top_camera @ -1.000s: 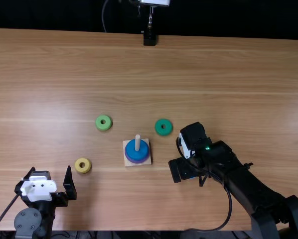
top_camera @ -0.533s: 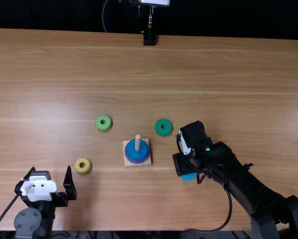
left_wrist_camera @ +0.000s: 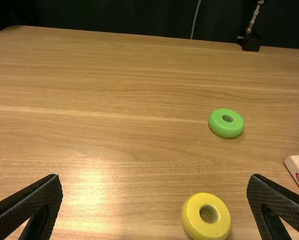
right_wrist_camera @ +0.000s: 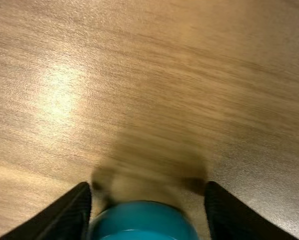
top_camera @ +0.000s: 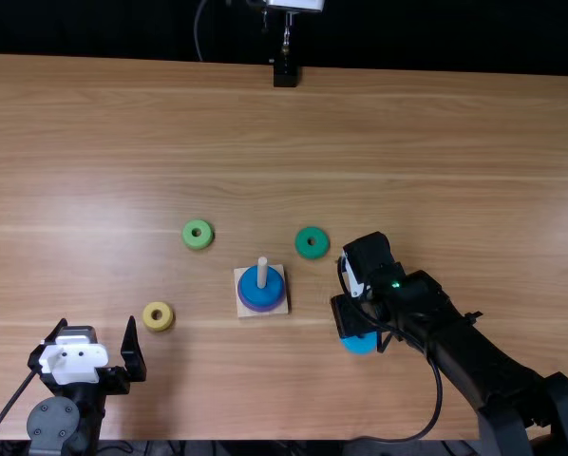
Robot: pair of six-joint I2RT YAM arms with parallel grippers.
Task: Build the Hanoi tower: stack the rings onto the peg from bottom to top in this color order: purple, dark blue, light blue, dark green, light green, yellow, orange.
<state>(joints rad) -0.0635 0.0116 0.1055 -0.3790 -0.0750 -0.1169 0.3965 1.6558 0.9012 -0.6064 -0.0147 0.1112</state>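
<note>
In the top view my left gripper (top_camera: 89, 347) stands open near the front left; in the left wrist view the left gripper (left_wrist_camera: 154, 185) has nothing between its fingers. My right gripper (top_camera: 346, 328) is low over the light blue ring (top_camera: 360, 343), right of the peg (top_camera: 262, 272). The right wrist view has the right gripper (right_wrist_camera: 149, 195) open around the light blue ring (right_wrist_camera: 144, 222), a narrow gap at one side. On the square base (top_camera: 282, 307), the dark blue ring (top_camera: 260, 294) lies over the purple ring (top_camera: 268, 310).
The dark green ring (top_camera: 312, 242) lies behind and right of the base. A light green ring (top_camera: 198, 235) is behind and left of it, and a yellow ring (top_camera: 158, 316) lies between the base and my left gripper. A black stand (top_camera: 285, 74) is at the far edge.
The end of my right gripper has shifted slightly to the right, and more of the light blue ring is uncovered beside it. My left arm and the other rings keep their places.
</note>
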